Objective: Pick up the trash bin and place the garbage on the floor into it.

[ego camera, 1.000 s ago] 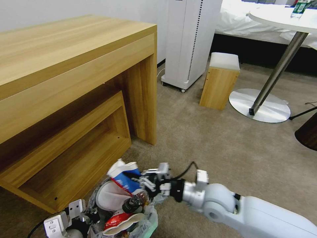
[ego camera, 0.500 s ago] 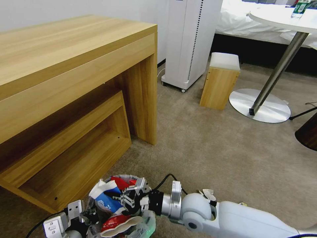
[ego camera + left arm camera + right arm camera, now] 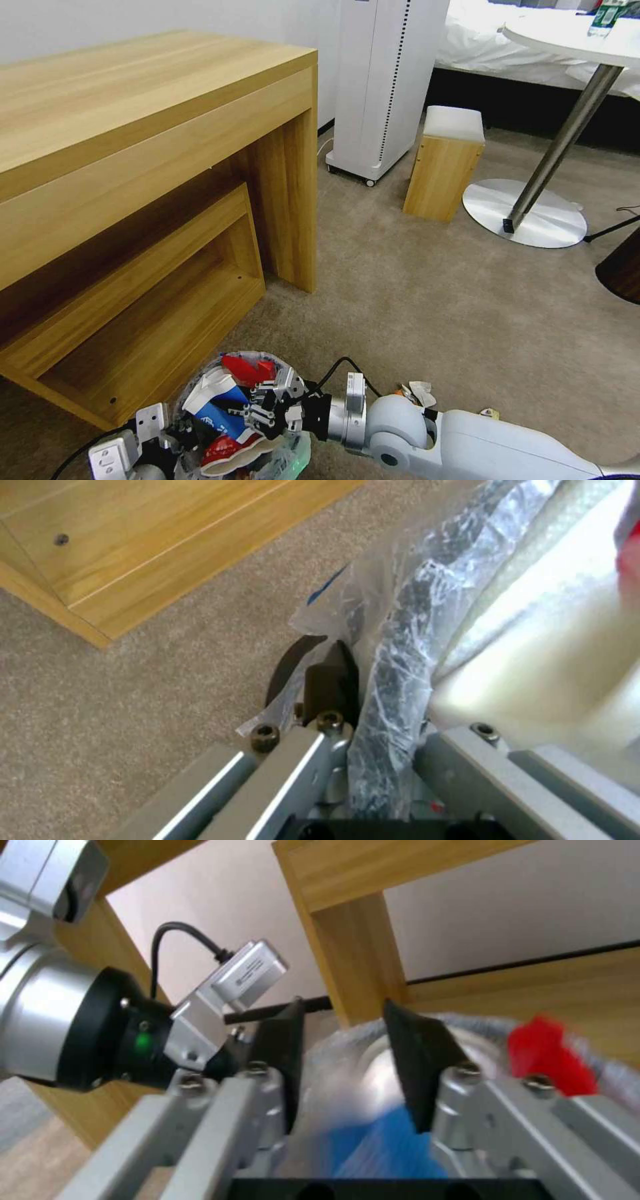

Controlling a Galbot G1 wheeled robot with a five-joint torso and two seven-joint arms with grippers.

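I see the trash bin (image 3: pixel 233 427) on the carpet just in front of the wooden desk (image 3: pixel 153 167), my left gripper (image 3: pixel 363 715) clamped on its bagged rim. My right gripper (image 3: pixel 263 410) sits over the bin's mouth, fingers narrowly parted around a blue-white packet (image 3: pixel 220 410).

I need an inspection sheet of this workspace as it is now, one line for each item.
Surface: beige carpet.
Job's things: trash bin, bag-lined, holding blue-white packet, red wrapper, red-white cup.
Clutter: white paper scraps on the carpet beside the right arm.
Grippers: left gripper clamped on the bin's rim; right gripper over the bin, at the packet.
Cables: black cable loops at the right wrist.
Surroundings: wooden desk, white tower appliance, wooden stool, round table base.
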